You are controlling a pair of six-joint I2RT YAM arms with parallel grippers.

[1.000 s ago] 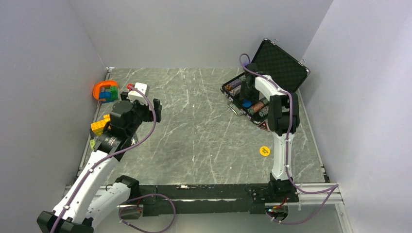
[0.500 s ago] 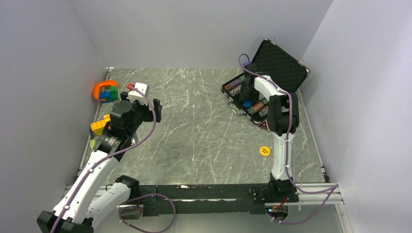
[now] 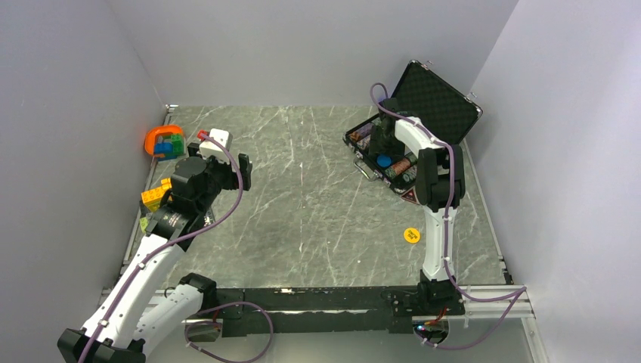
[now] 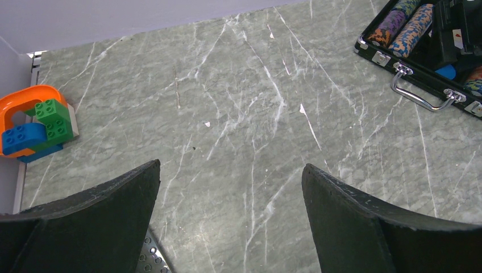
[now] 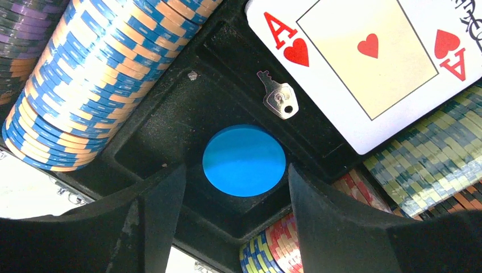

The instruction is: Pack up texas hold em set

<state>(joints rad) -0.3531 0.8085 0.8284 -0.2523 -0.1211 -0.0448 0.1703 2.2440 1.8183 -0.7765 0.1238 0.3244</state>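
jaws at right gape over blue disc [image 5: 244, 161]; only wrist view shows key [image 5: 278, 98].

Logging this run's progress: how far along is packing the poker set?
Done: chip stacks, card deck and blue disc lie in the open case. In hand: nothing; the right gripper hangs open over it. Remaining: the yellow disc and red triangle on the table, then shutting the lid.

1 briefcase [image 3: 438, 98], 1 blue disc [image 5: 244, 160], 1 yellow disc [image 3: 411, 235], 1 key [image 5: 278, 101]
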